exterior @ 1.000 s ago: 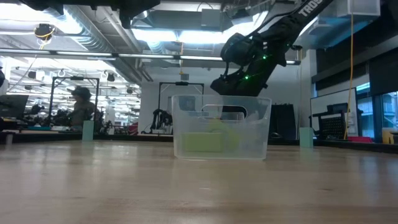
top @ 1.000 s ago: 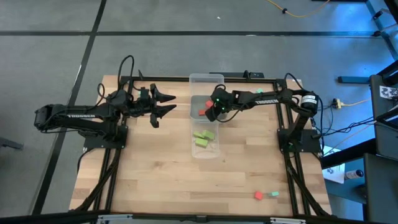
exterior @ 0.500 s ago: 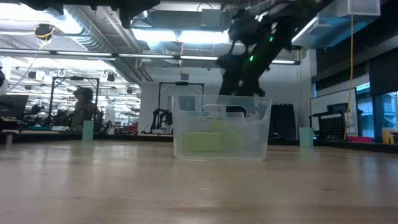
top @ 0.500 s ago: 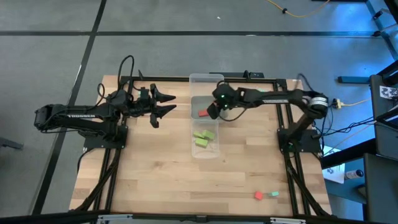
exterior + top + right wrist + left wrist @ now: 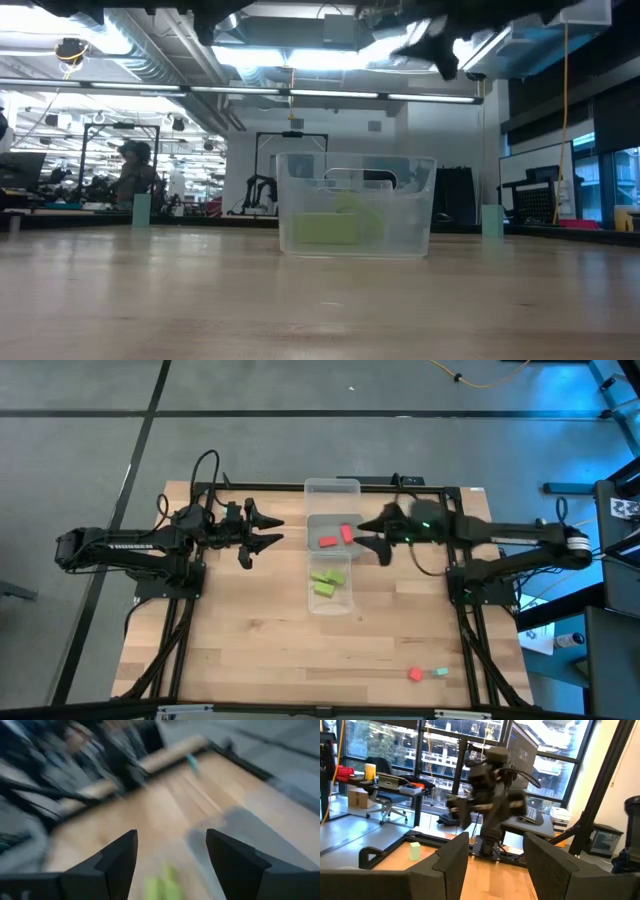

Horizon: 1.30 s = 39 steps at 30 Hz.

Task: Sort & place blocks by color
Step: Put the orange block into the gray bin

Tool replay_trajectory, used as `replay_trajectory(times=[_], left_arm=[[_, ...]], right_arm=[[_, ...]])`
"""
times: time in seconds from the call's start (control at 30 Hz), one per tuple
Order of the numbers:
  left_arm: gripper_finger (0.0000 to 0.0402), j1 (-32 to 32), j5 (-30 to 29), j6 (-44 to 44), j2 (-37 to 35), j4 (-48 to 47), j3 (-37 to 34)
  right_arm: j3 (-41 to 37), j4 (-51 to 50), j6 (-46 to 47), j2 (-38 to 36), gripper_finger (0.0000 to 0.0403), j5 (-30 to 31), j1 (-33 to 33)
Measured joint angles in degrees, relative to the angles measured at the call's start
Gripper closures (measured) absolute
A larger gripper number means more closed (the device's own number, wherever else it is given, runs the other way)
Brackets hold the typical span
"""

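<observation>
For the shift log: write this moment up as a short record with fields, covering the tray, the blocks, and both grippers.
tray: clear plastic tray at the table's middle rear
red blocks in tray: two, in the middle section
lime blocks in tray: a small cluster, in the near section
loose blocks: one red block and one mint block, side by side near the table's front right
right gripper: open, empty, just right of the tray
left gripper: open, empty, left of the tray
</observation>
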Motion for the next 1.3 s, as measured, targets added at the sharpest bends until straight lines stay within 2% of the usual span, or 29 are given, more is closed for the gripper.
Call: replay_trajectory(times=[0.17, 0.27, 0.83, 0.93, 1.0, 1.07, 1.2, 1.3], left_arm=[[0.0221, 0.0, -0.43, -0.21, 0.0, -0.01, 0.0], [0.0221, 0.01, -0.57, -0.21, 0.0, 0.0, 0.0], [0.0221, 0.0, -1.62, -0.23, 0.0, 0.04, 0.0], [0.0221, 0.02, -1.62, -0.23, 0.0, 0.04, 0.0], [0.0221, 0.02, -1.63, -0.23, 0.0, 0.04, 0.0], [0.0221, 0.02, -1.64, -0.23, 0.01, 0.04, 0.0], [0.0221, 0.02, -1.64, -0.23, 0.0, 0.04, 0.0], [0.0221, 0.02, -1.63, -0.23, 0.02, 0.04, 0.0]], right_arm=[[-9.51, 24.92, 2.13, -5.8, 0.0163, -0.54, 3.84], [-12.16, 32.74, -0.58, -6.32, 0.0163, -0.13, 4.8], [-11.68, 32.79, -1.79, -6.06, 0.0163, -0.04, 5.0], [-11.66, 32.64, 0.24, -6.06, 0.0163, -0.04, 5.0], [-11.58, 30.94, 5.56, -6.09, 0.0163, -0.08, 5.0], [-10.64, 24.83, 11.92, -6.1, 0.0163, -2.47, 5.12], [-3.27, -0.62, 22.7, -4.62, 0.0163, -10.47, 9.87], [3.65, -17.53, 26.89, -1.04, 0.0163, -12.46, 17.18]])
